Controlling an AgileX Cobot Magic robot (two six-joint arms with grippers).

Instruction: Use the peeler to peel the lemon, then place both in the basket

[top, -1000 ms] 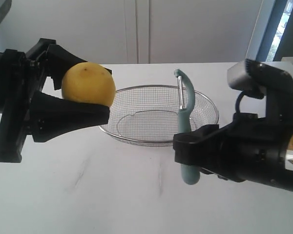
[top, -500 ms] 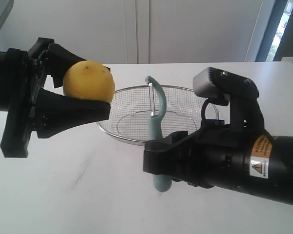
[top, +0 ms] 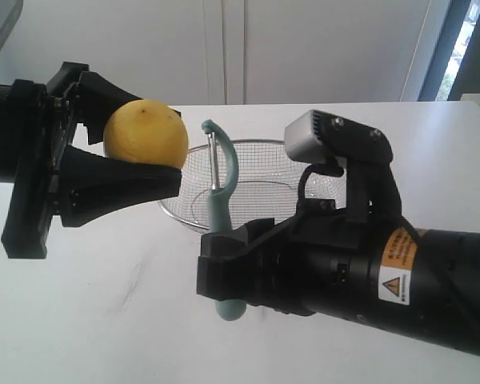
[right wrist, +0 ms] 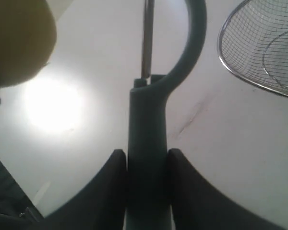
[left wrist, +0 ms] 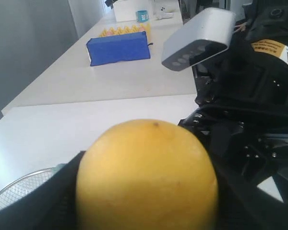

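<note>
Right gripper (top: 224,276) (right wrist: 146,158): clamped on the peeler handle, one black finger on each side, peeler upright with its head up. Against one second ago, this arm has travelled left across the exterior view. It started at the right end of the basket and now stands before the basket's left part. Its grey wrist camera (top: 336,144) has come along with it.

Left gripper (top: 164,148): closed around the lemon, one finger above and behind, one below. No change in position over the last half second.

Basket (top: 260,143) (right wrist: 259,43): wire mesh, resting on the white table (top: 96,312), nothing in it. Position same as in the earlier frames.

Lemon (top: 144,132) (left wrist: 146,175): held in the air at the left, above the table and left of the basket rim. Skin looks whole on the sides visible. Unmoved.

Peeler (top: 222,188) (right wrist: 146,129): teal, metal blade facing the lemon. Earlier it was well apart from the lemon. Now the head is just beside the lemon's right flank, with a narrow gap between them.

Count: two grippers, one basket, one lemon, one peeler.
</note>
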